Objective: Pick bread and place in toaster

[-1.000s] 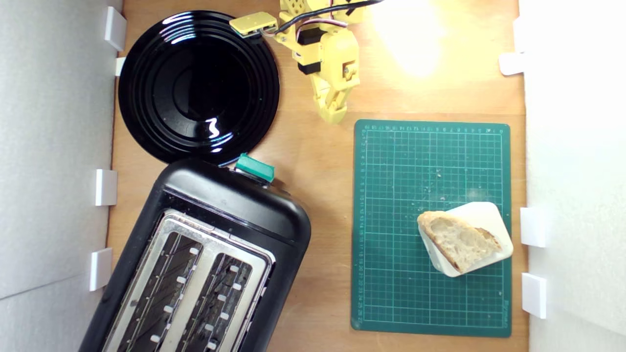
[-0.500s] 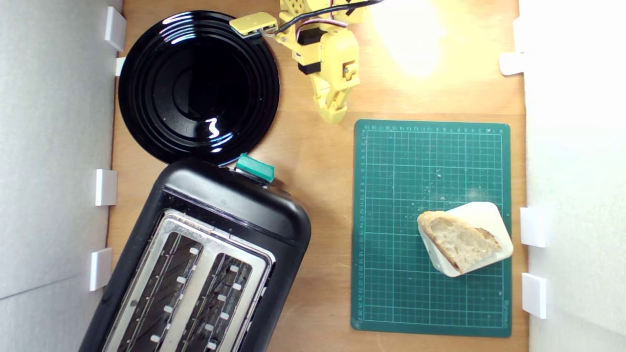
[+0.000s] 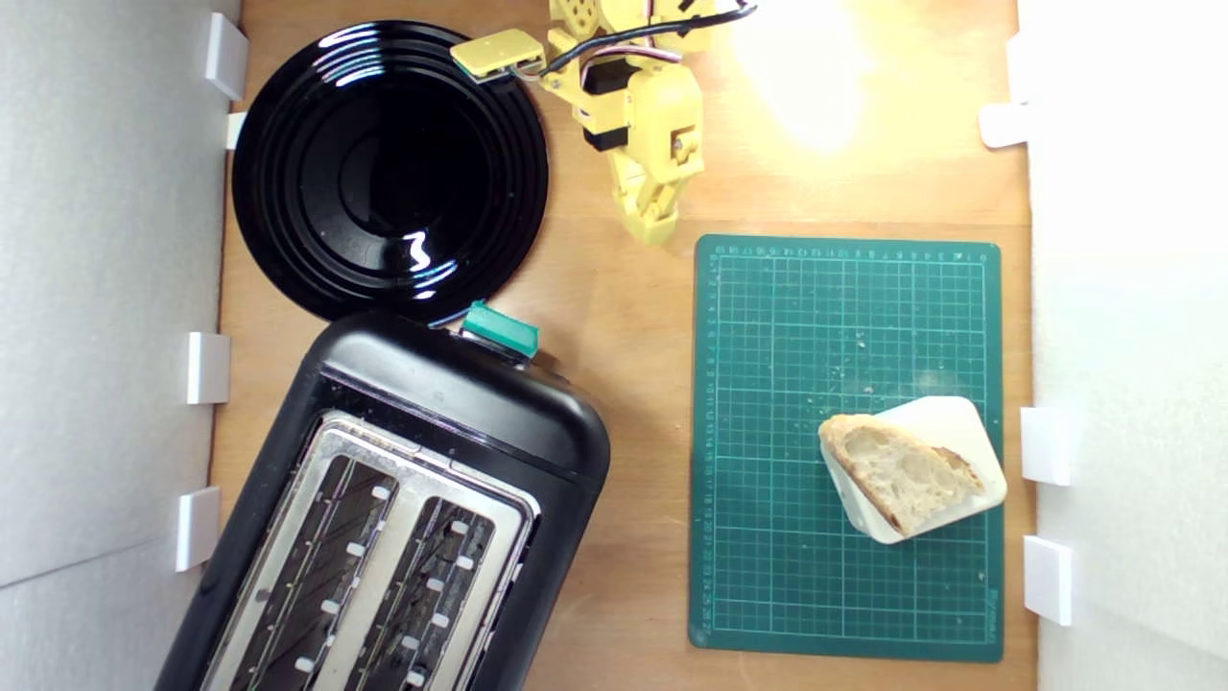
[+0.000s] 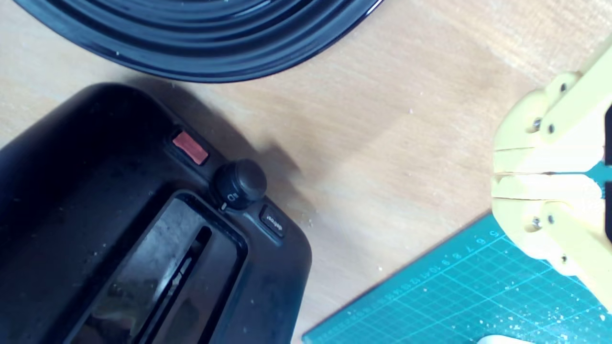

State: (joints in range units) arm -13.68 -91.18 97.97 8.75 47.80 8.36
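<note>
The end effector (image 4: 497, 167), its yellow jaws pressed together and holding nothing, hangs over bare tabletop (image 3: 624, 384) beside the corner of the green mat (image 3: 767, 576). Just beyond it in the wrist view sits the toaster (image 4: 71, 143) with a knob (image 4: 239, 184) and a reddish button (image 4: 190, 147), possibly a label. The black plate (image 3: 288, 240) borders the toaster. Far across the mat, the bread (image 3: 897, 472) rests on a white block (image 3: 950, 422), well apart from the end effector.
</note>
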